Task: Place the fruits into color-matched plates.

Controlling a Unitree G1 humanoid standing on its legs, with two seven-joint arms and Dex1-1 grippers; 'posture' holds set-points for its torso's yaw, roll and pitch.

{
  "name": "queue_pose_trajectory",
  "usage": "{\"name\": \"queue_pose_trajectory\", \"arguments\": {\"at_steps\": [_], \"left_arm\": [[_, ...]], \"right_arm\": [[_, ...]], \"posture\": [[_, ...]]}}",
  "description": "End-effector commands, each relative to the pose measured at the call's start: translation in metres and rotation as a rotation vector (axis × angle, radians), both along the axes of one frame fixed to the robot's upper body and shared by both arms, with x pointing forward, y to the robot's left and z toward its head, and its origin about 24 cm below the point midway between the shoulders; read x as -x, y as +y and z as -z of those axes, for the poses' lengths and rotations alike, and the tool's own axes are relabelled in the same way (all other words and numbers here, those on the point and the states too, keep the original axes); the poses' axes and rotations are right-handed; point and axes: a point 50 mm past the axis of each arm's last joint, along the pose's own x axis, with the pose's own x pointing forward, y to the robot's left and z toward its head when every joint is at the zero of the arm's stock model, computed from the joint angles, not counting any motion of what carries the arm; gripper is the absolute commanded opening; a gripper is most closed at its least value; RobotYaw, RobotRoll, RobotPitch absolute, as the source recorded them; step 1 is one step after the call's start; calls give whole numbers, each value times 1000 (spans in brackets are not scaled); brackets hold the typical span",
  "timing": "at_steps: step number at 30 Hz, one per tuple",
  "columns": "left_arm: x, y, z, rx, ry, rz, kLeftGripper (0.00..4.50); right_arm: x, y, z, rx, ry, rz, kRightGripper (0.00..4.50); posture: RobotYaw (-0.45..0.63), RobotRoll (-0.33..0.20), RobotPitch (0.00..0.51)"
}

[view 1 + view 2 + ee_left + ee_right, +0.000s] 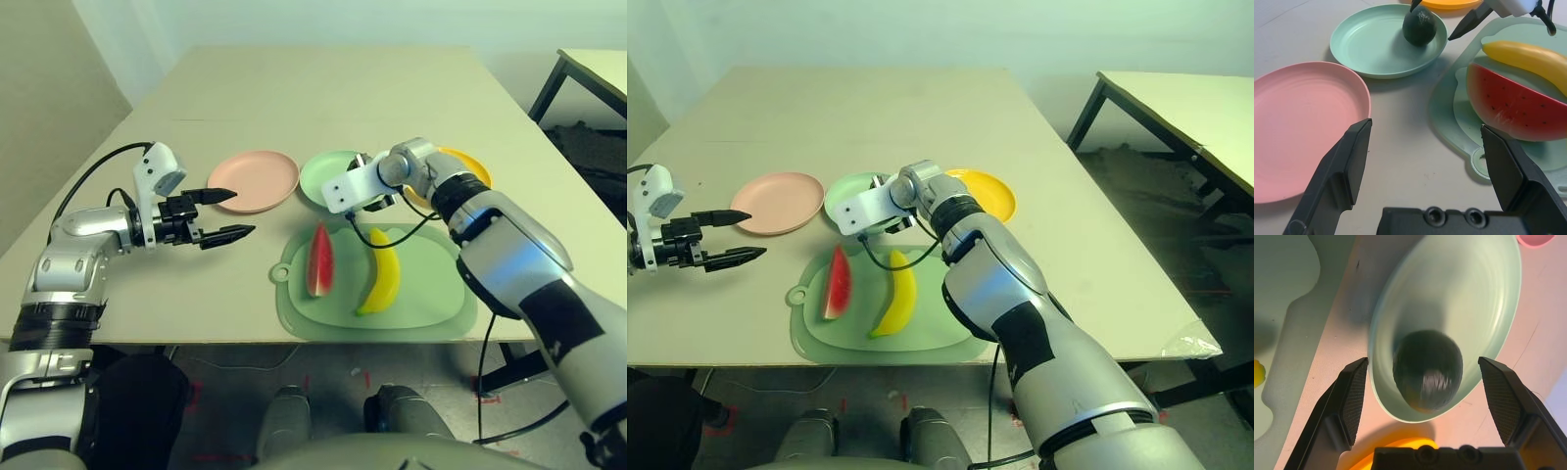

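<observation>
Three plates [253, 182], one avocado [1427, 369] on green; two fruits [1518, 103] on mat [299, 318].

With 12 o'clock taken as straight ahead of the robot, the mat [421, 318] was laid along the near edge of the table [323, 88], its ring tab [281, 272] pointed to 9 o'clock. On the mat, the watermelon wedge [320, 262] was set at the left, with the banana [386, 276] placed apart from it at 3 o'clock. Beyond the mat, three plates were spread in a row: the left plate [253, 181] at about 10 o'clock from it, the middle plate [321, 174] near 11, the right plate [989, 196] near 1. The avocado [1419, 27] was seated in the middle plate, nearer the right plate's side.
</observation>
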Motion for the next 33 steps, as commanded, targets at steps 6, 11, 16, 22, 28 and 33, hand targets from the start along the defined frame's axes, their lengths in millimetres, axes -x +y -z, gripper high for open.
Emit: {"name": "queue_pose_trajectory", "arguments": {"at_steps": [6,11,16,22,28,33], "left_arm": [[2,0,-7,0,-17,96,4500],[7,-3,-13,16,-27,219,4500],[10,-9,-14,3,-22,338,4500],[13,-17,-8,-38,19,424,4500],[13,-17,-10,-44,12,424,4500],[16,-15,-11,-21,4,401,4500]], "right_arm": [[3,-10,-62,35,-40,-221,4472],[14,-42,-85,208,-7,-368,4472],[32,-60,-83,334,86,-531,4472],[59,-55,-55,316,216,-663,4472],[73,-40,-35,323,257,-728,4472],[75,-30,-19,328,283,-733,4472]], "posture": [[98,0,0],[79,0,0],[71,0,0],[69,0,0],[86,0,0],[104,0,0]]}}
